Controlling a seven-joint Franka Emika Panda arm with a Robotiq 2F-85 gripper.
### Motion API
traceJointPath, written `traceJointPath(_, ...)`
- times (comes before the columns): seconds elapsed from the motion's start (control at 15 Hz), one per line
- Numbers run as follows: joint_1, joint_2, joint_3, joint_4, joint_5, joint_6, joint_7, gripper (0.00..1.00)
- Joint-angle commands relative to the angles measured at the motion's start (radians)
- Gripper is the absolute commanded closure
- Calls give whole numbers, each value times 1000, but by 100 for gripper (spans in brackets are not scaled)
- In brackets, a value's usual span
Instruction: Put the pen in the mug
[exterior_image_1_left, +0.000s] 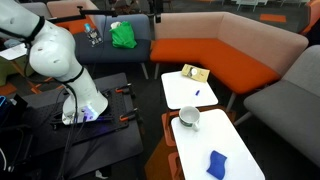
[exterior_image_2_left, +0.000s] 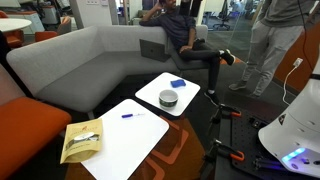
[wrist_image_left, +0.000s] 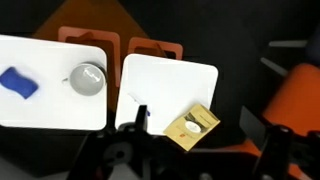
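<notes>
The small blue pen (exterior_image_1_left: 197, 93) lies on the white table that also holds the tan packet; it shows in both exterior views (exterior_image_2_left: 128, 115). In the wrist view the pen (wrist_image_left: 131, 98) is partly hidden behind one finger. The white-grey mug (exterior_image_1_left: 188, 118) stands upright on the neighbouring white table (exterior_image_2_left: 169, 98), and shows in the wrist view (wrist_image_left: 86, 78). My gripper (wrist_image_left: 196, 114) is open and empty, high above the tables, with the tan packet between its fingers in the picture. The gripper itself shows at the top edge of both exterior views.
A tan packet (wrist_image_left: 192, 125) lies near the pen (exterior_image_2_left: 82, 140). A flat blue cloth (wrist_image_left: 18, 83) lies beside the mug (exterior_image_1_left: 217, 163). Orange and grey sofas (exterior_image_1_left: 225, 50) surround the two tables. A person (exterior_image_2_left: 180, 25) sits on the sofa.
</notes>
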Motion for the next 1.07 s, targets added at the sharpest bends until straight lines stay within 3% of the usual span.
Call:
traceJointPath(0.0,-1,198,6,63,-77,120,-111,0)
traceJointPath(0.27,0,489,-17,181,-86,204,-281,0)
traceJointPath(0.67,-68,866,-19,422,-115,214,-392,0)
traceJointPath(0.93,-90,1036,21,586,-112,177,-452,0)
traceJointPath(1.0,-94,994,15,513,-107,237,-415,0)
